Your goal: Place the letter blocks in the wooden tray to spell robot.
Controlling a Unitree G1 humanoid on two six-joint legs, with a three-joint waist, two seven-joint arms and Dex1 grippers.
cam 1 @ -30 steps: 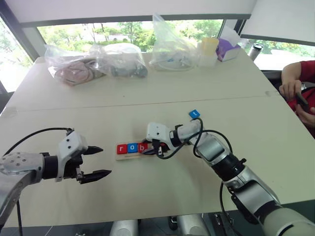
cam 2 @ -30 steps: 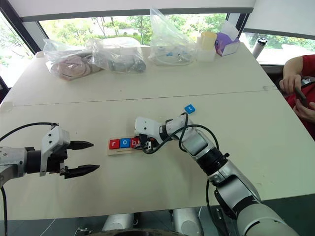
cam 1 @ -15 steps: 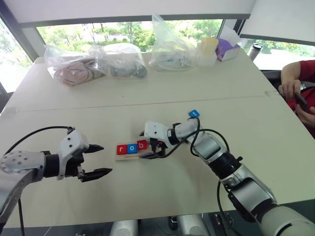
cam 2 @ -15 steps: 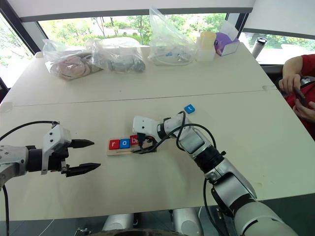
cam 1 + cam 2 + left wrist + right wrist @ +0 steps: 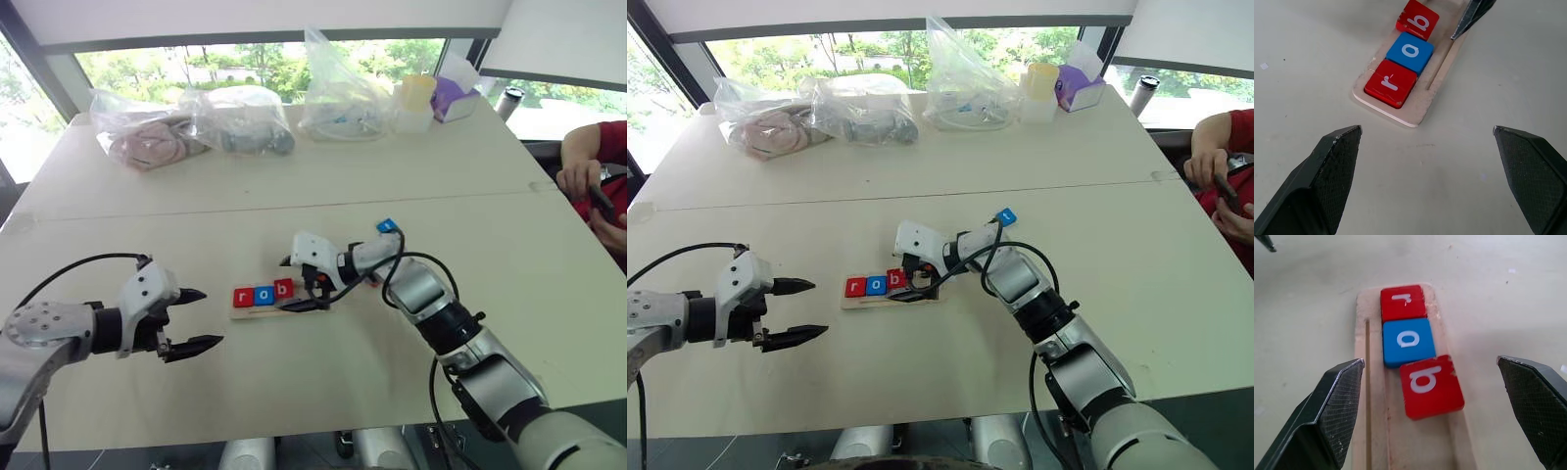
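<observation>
Three letters can be read, each a white lowercase letter on a tile in the wooden tray (image 5: 1371, 396): "r" on a red block (image 5: 1402, 302), "o" on a blue block (image 5: 1408, 340), and "b" on a red block (image 5: 1431, 385) sitting slightly askew. They lie between the spread fingers of the right hand (image 5: 1435, 421), the "b" nearest it, the "r" farthest.

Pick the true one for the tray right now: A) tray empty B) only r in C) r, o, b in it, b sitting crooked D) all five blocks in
C: the wooden tray holds the red r, blue o and red b, and the b sits skewed out of line with the other two.
</observation>
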